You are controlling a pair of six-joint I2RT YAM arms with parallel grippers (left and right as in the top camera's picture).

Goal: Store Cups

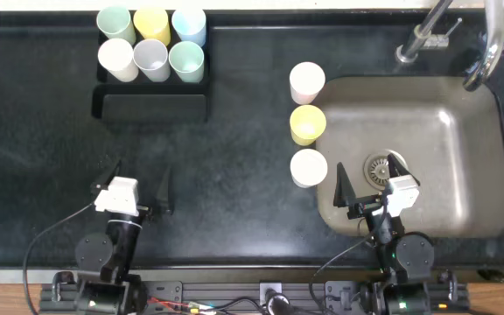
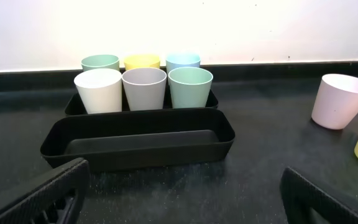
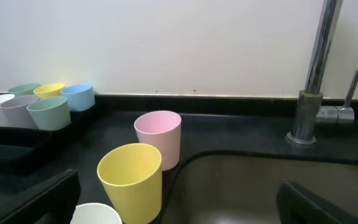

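Three loose cups stand in a row on the black counter along the sink's left rim: a pink cup [image 1: 306, 81] [image 3: 159, 138] farthest back, a yellow cup [image 1: 307, 123] [image 3: 131, 180] in the middle, and a white cup [image 1: 308, 167] [image 3: 95, 214] nearest. A black tray [image 1: 151, 108] [image 2: 138, 146] at the back left holds several upright pastel cups [image 1: 151, 59] in its rear part; its front compartment holds nothing. My left gripper [image 1: 138, 181] [image 2: 185, 186] is open in front of the tray. My right gripper [image 1: 370, 175] [image 3: 179, 199] is open at the sink's front left, beside the white cup.
The steel sink [image 1: 462, 131] takes up the right side, with its drain [image 1: 381, 166] near my right gripper. A faucet [image 1: 427, 35] [image 3: 316, 81] stands at the back. Bare black counter [image 1: 234, 175] lies between the tray and the loose cups.
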